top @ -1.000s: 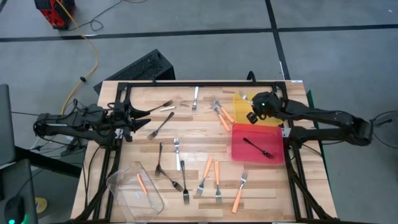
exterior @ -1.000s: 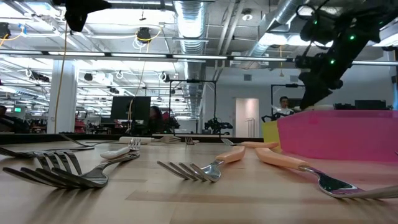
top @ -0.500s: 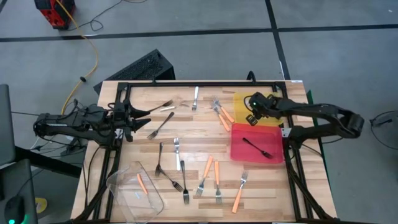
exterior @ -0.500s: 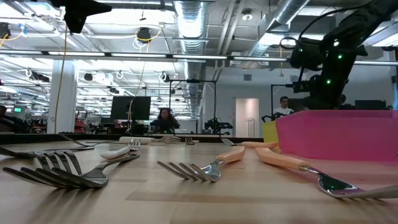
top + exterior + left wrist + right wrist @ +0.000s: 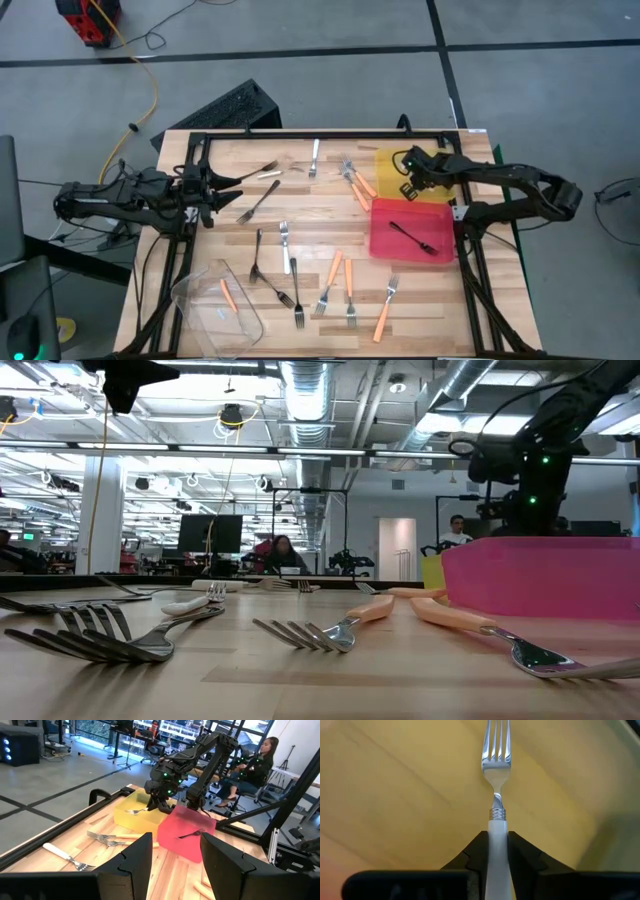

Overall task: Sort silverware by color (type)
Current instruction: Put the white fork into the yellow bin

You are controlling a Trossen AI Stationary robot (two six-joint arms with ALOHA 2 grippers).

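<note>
Right gripper, upper right in the high view over the yellow tray: jaws nearly closed, flanking a white-handled fork; firm grip uncertain. Left gripper, centre left: jaws apart, empty

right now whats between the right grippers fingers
A white-handled fork, its handle between the right gripper's fingers, tines out over the yellow tray; the right wrist view shows it.

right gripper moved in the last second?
Yes. The right gripper moved down toward the table top, staying over the yellow tray, white-handled fork between its jaws.
</note>
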